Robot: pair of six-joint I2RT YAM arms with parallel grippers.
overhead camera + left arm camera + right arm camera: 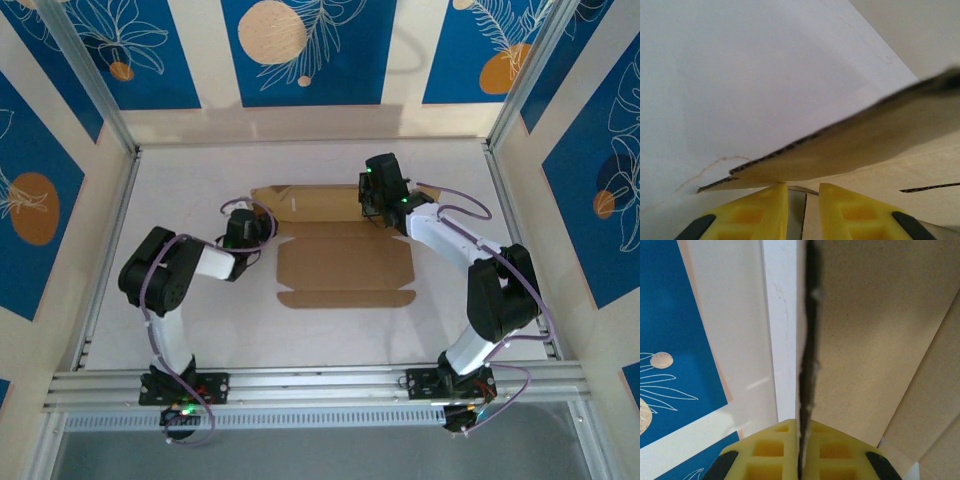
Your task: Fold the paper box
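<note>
The paper box [345, 265] lies as unfolded brown cardboard in the middle of the white table, and its back panel [305, 203] stands raised along the far side. My right gripper [380, 195] is near that panel's middle. In the right wrist view, the gripper [801, 421] is shut on the panel's edge [875, 330], which runs straight up from between the yellow fingers. My left gripper [245, 228] sits at the box's left edge. Its yellow fingers [760, 210] stand slightly apart, gripper [802, 186] open. A lifted cardboard flap [865, 140] crosses just beyond the tips and touches the left one.
Blue-and-cream patterned walls [310, 50] enclose the table on three sides, with metal frame posts [95, 85] at the back corners. An aluminium rail [320, 385] runs along the near edge by the arm bases. Bare white tabletop [180, 200] lies left of the box.
</note>
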